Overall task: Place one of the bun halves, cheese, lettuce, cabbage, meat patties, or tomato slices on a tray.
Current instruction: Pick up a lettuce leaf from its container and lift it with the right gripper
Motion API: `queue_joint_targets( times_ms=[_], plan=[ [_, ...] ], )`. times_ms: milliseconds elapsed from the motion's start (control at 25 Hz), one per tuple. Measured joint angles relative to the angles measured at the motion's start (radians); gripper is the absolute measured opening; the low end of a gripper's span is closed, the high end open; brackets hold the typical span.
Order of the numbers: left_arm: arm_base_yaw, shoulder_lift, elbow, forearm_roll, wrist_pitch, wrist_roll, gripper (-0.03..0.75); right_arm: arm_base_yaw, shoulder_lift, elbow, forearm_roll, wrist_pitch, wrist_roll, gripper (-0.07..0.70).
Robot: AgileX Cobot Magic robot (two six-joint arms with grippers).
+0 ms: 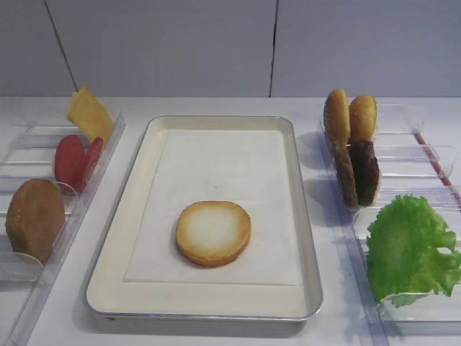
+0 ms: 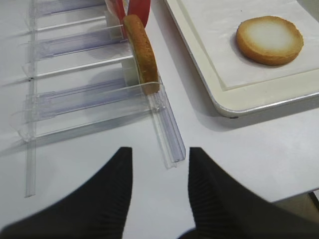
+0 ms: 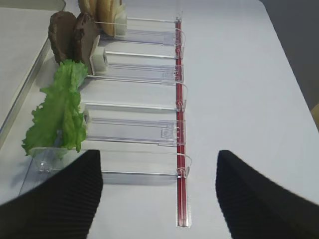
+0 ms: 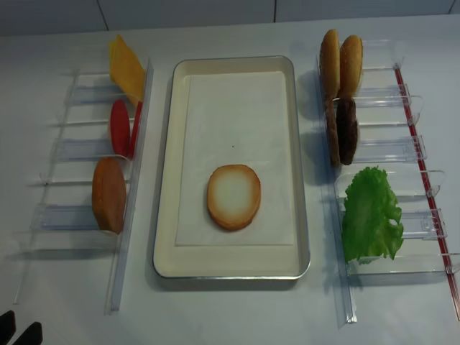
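Right claw (image 3: 158, 194) hangs spread wide, grasping nothing; lettuce (image 3: 59, 110) stands ahead to its left, meat patties (image 3: 73, 36) beyond.

You're looking at a lab-style test bench, not a kitchen: a bare white table (image 1: 216, 331) against plain white wall panels (image 1: 166, 43). Burger parts stand sorted in clear plastic holders (image 4: 388, 154) flanking a paper-lined tray (image 1: 130, 209).

Both end effectors hang empty — right (image 3: 157, 191) spread wide, left (image 2: 159, 184) parted.
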Motion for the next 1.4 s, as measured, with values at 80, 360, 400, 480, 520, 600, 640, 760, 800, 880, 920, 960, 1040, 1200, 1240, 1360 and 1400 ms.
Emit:
queue_joint_targets(
  times_ms=[80, 360, 400, 480, 520, 600, 640, 760, 800, 880, 920, 960, 1040, 1200, 1240, 1360, 1400],
  plan=[
    [0.0, 0.0, 0.0, 0.0, 0.0, 0.0, 0.251, 0.0, 0.0, 0.0, 0.006, 0.0, 0.0, 0.493],
    [0.0, 0.0, 0.0, 0.0, 0.0, 0.0, 0.251, 0.0, 0.0, 0.0, 0.101, 0.0, 0.0, 0.493],
    [0.0, 0.0, 0.0, 0.0, 0.0, 0.0, 0.251, 0.0, 0.0, 0.0, 0.121, 0.002, 0.0, 0.493],
    [0.0, 0.0, 0.0, 0.0, 0.0, 0.0, 0.251, 0.0, 0.011, -0.013, 0.157, 0.016, 0.0, 0.493],
    [0.0, 0.0, 0.0, 0.0, 0.0, 0.0, 0.251, 0.0, 0.029, -0.025, 0.165, 0.016, 0.002, 0.493],
    [0.0, 0.0, 0.0, 0.0, 0.0, 0.0, 0.251, 0.0, 0.082, -0.046, 0.18, 0.016, 0.023, 0.493],
    [0.0, 0.0, 0.0, 0.0, 0.0, 0.0, 0.251, 0.0, 0.119, -0.063, 0.191, 0.016, 0.046, 0.493],
    [0.0, 0.0, 0.0, 0.0, 0.0, 0.0, 0.251, 0.0, 0.249, -0.115, 0.234, 0.016, 0.071, 0.493],
    [0.0, 0.0, 0.0, 0.0, 0.0, 0.0, 0.251, 0.0, 0.3, -0.131, 0.25, 0.016, 0.073, 0.493],
    [0.0, 0.0, 0.0, 0.0, 0.0, 0.0, 0.251, 0.0, 0.396, -0.167, 0.289, 0.027, 0.077, 0.493],
    [0.0, 0.0, 0.0, 0.0, 0.0, 0.0, 0.251, 0.0, 0.448, -0.18, 0.312, 0.039, 0.077, 0.493],
    [0.0, 0.0, 0.0, 0.0, 0.0, 0.0, 0.251, 0.0, 0.499, -0.188, 0.335, 0.053, 0.068, 0.489],
    [0.0, 0.0, 0.0, 0.0, 0.0, 0.0, 0.251, 0.0, 0.584, -0.19, 0.381, 0.061, 0.045, 0.482],
    [0.0, 0.0, 0.0, 0.0, 0.0, 0.0, 0.251, 0.0, 0.718, -0.19, 0.416, 0.035, 0.035, 0.478],
    [0.0, 0.0, 0.0, 0.0, 0.0, 0.0, 0.251, 0.0, 0.746, -0.19, 0.424, 0.028, 0.035, 0.478],
    [0.0, 0.0, 0.0, 0.0, 0.0, 0.0, 0.251, 0.002, 0.807, -0.197, 0.43, 0.01, 0.029, 0.478],
    [0.0, 0.0, 0.0, 0.0, 0.0, 0.0, 0.251, 0.008, 0.818, -0.197, 0.43, -0.004, 0.031, 0.478]
  ],
)
